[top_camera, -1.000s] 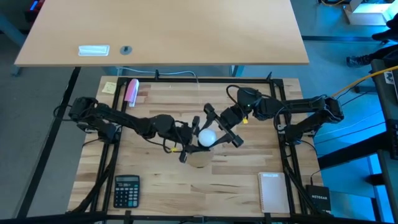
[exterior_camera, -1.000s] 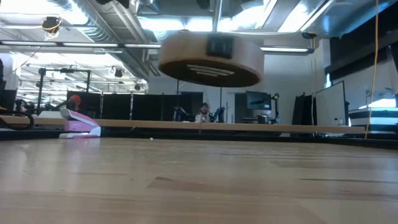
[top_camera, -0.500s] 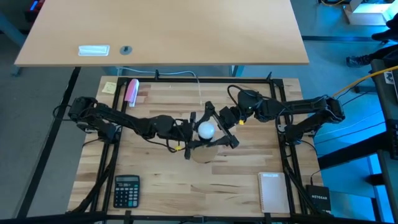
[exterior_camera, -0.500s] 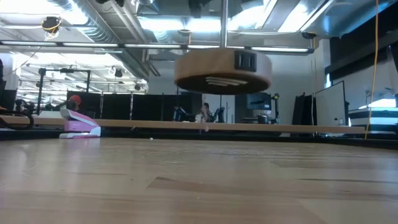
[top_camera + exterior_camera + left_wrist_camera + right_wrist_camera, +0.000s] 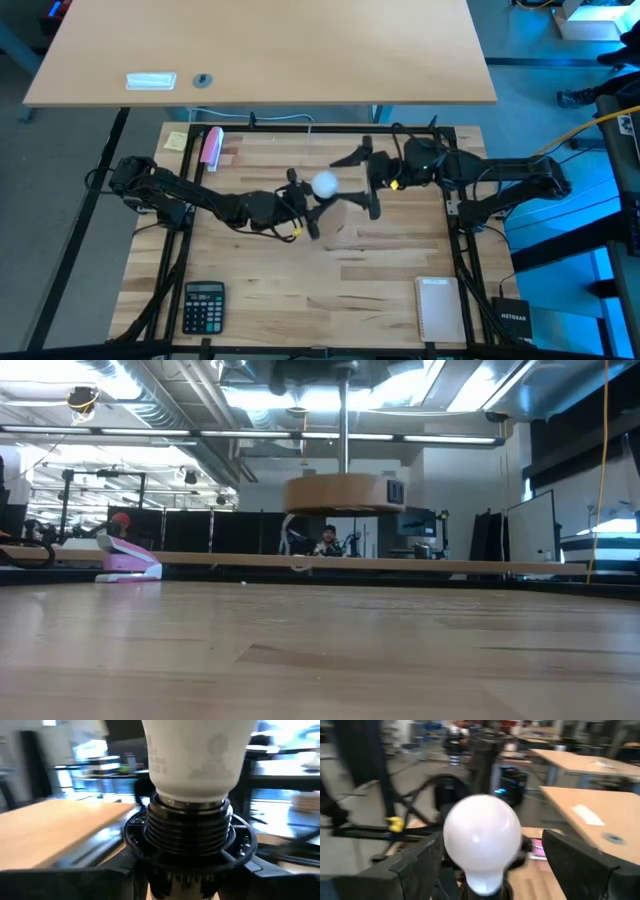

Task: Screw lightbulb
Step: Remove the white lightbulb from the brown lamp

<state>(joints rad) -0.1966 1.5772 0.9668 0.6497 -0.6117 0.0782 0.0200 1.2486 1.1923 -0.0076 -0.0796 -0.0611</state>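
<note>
Two hands: left hand (image 5: 300, 205) pinching socket (image 5: 187, 840) under lightbulb (image 5: 325, 184), right hand (image 5: 362, 178) spread beside it.

At the centre of the high view the lightbulb (image 5: 325, 184) sits between the left tool (image 5: 303, 203), just to its lower left, and the right tool (image 5: 360, 182), to its right. On the table (image 5: 380, 290), the calculator (image 5: 203, 306) lies at lower left, the notepad (image 5: 436, 308) at lower right and the stapler (image 5: 211, 147) at upper left.

Overhead, table-level and two close wrist views, all but the table-level one sharing the lightbulb (image 5: 325, 184).
</note>
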